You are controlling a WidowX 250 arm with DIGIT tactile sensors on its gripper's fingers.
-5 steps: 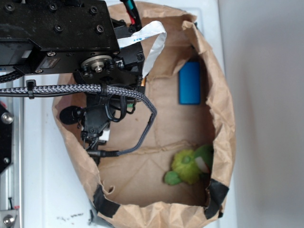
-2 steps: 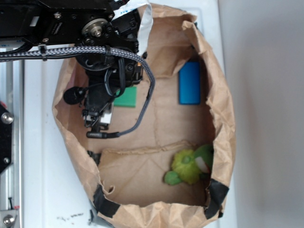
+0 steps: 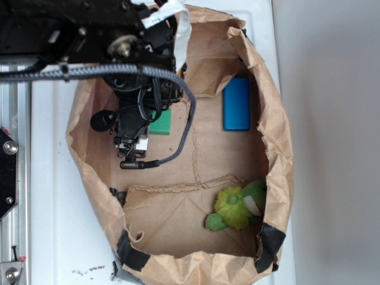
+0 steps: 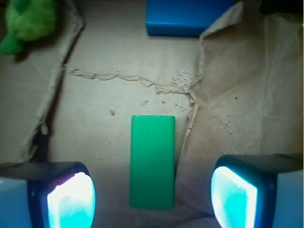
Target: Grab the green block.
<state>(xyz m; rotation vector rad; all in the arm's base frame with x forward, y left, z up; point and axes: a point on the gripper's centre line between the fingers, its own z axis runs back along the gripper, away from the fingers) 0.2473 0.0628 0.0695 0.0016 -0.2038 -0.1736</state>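
Observation:
The green block (image 4: 152, 161) lies flat on the brown paper floor of the bag, its long side pointing away from me. My gripper (image 4: 152, 199) hangs above it, open, with one fingertip (image 4: 71, 202) to its left and the other to its right, both well apart from it. In the exterior view only a corner of the green block (image 3: 161, 123) shows beside the arm, and the gripper (image 3: 132, 139) sits over the bag's left part.
A blue block (image 3: 237, 104) lies at the bag's far right side. A fuzzy green plush toy (image 3: 236, 206) rests in the lower right corner. The brown paper bag's crumpled walls (image 3: 276, 136) stand all round. A paper fold (image 4: 204, 123) rises just right of the green block.
The arm has moved up in the exterior view and slightly right, lowering over the green block, which it now covers more than 0.4 s ago.

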